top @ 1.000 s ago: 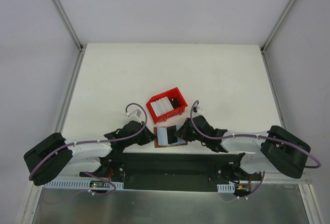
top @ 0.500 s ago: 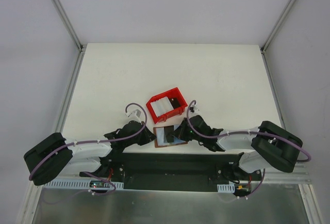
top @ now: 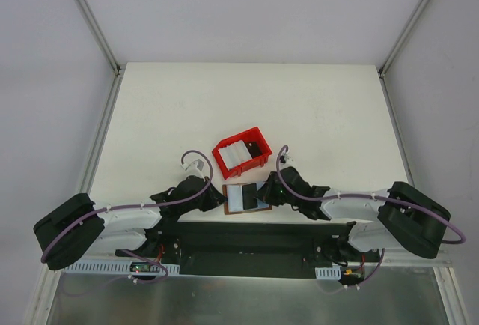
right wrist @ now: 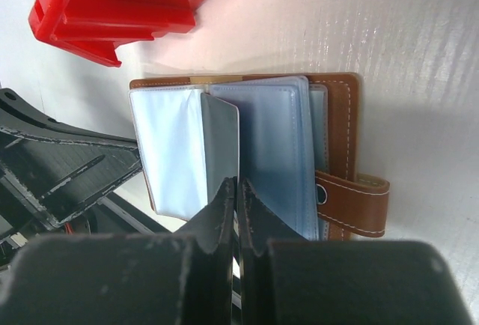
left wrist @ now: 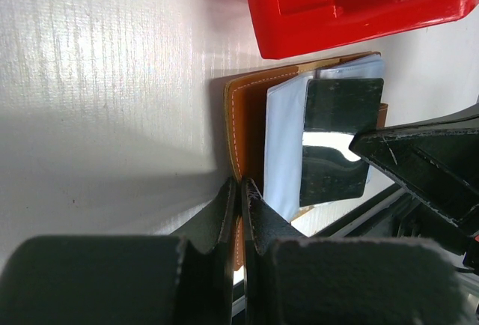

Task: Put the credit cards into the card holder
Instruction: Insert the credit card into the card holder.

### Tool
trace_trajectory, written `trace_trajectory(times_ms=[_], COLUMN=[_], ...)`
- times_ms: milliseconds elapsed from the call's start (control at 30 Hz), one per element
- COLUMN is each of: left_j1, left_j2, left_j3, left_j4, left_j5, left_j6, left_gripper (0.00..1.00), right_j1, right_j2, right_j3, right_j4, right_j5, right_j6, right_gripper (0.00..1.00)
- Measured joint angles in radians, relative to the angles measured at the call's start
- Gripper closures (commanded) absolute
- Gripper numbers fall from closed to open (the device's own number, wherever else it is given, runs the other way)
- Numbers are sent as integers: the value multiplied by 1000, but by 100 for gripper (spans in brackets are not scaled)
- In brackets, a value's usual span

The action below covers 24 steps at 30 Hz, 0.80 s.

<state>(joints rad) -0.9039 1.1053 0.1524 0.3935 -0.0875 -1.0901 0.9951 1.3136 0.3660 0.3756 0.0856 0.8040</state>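
since the card holder point(top: 241, 198) lies open at the table's point(top: 247, 100) near edge between both arms, the coming move hangs on the right gripper point(right wrist: 236, 183), pinched tight on what looks like a stiff grey credit card point(right wrist: 221, 141), its long side parallel to the spine (glossy pale-blue sleeves either side); the left gripper point(left wrist: 239, 184) clamps the stitched brown cover.
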Motion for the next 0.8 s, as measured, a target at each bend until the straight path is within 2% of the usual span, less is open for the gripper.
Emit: trace_trajectory(times_ms=[367,800], left_j1=[0,0], left_j2=[7,7], left_j3=[0,0], left_j4=[2,3], left_j5=[0,0], left_j6=[1,1], left_gripper=[100,100], right_j1=[-9,-16], right_j2=[74,70], right_j3=[63,82], right_j4=[-16,-59], right_j5=[-75,-101], right_j6=[-16,-21], right_gripper=[100,99])
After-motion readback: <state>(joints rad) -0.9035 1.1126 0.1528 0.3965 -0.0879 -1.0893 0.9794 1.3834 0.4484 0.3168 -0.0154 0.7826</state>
